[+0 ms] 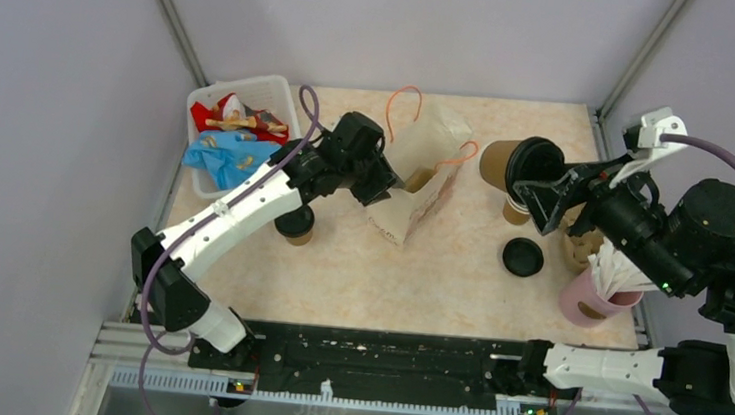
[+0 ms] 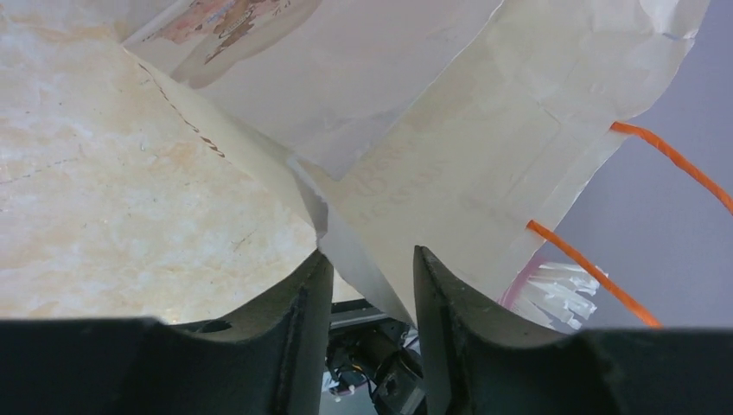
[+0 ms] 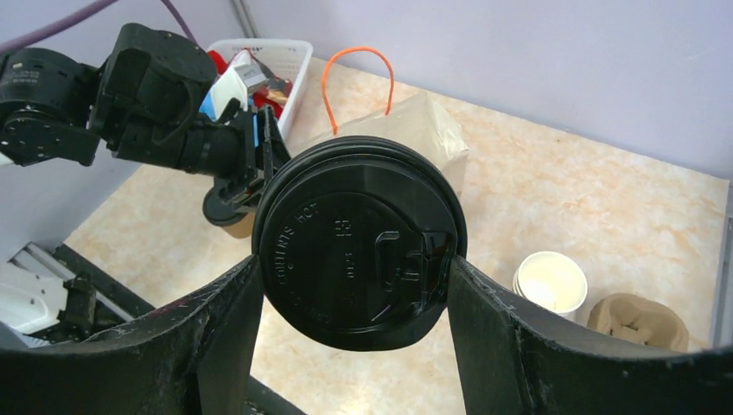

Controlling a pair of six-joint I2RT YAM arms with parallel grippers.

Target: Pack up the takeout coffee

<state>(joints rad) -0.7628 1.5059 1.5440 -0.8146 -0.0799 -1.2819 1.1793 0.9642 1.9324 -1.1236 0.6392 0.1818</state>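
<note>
My right gripper (image 1: 542,195) (image 3: 354,259) is shut on a brown paper cup (image 1: 495,161) with a black lid (image 3: 359,242). It holds the cup tilted on its side above the table, lid toward the wrist camera. A second lidded brown cup (image 1: 294,223) (image 3: 226,210) stands on the table under my left arm. The pale paper bag with orange handles (image 1: 427,173) (image 2: 449,164) stands upright mid-table. My left gripper (image 1: 386,184) (image 2: 372,255) is at the bag's mouth, jaws a little apart, with the bag's edge between them.
A loose black lid (image 1: 523,256) lies on the table. An open white-rimmed cup (image 3: 550,281) stands by the brown pulp tray (image 3: 638,320). The pink cup of white sticks (image 1: 597,293) is at the right. A white bin of oddments (image 1: 240,126) sits far left.
</note>
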